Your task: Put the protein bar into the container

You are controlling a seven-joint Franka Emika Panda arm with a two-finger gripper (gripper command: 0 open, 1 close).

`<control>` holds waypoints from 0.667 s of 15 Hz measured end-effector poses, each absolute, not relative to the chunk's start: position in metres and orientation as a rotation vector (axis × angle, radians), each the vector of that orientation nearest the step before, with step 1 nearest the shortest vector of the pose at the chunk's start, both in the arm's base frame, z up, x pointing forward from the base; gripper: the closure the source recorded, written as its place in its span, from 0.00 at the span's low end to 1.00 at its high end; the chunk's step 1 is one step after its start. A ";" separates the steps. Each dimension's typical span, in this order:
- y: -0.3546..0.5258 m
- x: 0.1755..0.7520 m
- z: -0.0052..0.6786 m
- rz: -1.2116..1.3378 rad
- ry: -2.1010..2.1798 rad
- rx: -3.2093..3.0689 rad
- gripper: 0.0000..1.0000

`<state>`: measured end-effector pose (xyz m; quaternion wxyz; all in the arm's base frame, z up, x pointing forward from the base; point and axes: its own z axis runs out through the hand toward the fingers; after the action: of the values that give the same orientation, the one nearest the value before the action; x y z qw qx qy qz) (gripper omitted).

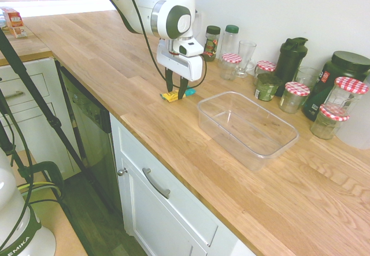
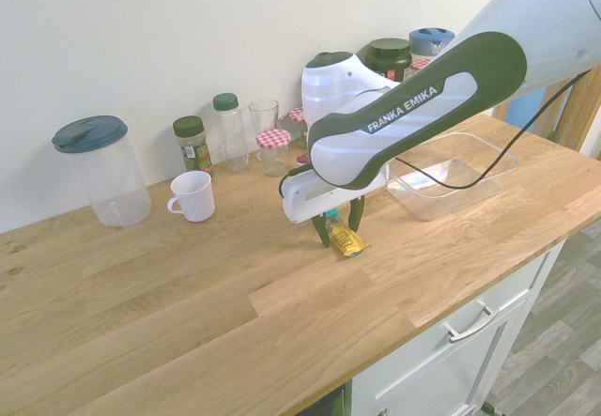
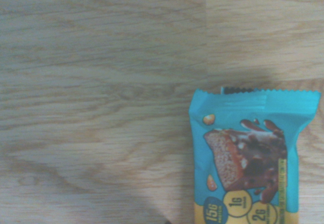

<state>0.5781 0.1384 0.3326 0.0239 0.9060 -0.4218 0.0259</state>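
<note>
Wrist view shows the protein bar (image 3: 250,163) flat on the wood, its teal end crimped and printed with a bitten bar, yellow beginning further down; it lies mid-worktop, nearer the front edge than the wall, the hand (image 1: 176,86) pointing straight down with a finger either side of it, parted, not yet clamped as far as I can tell; the slick wrapper could squirt out if the fingers catch only its edge, or drop short of the container (image 1: 247,128), which stands close by on the worktop (image 1: 104,54).
</note>
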 end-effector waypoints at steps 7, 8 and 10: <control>0.136 0.579 0.334 0.079 -1.308 2.794 1.00; 0.136 0.579 0.337 0.082 -1.310 2.794 1.00; 0.135 0.578 0.351 0.109 -1.316 2.802 1.00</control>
<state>0.5780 0.1354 0.3506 0.0221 0.9043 -0.4249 0.0352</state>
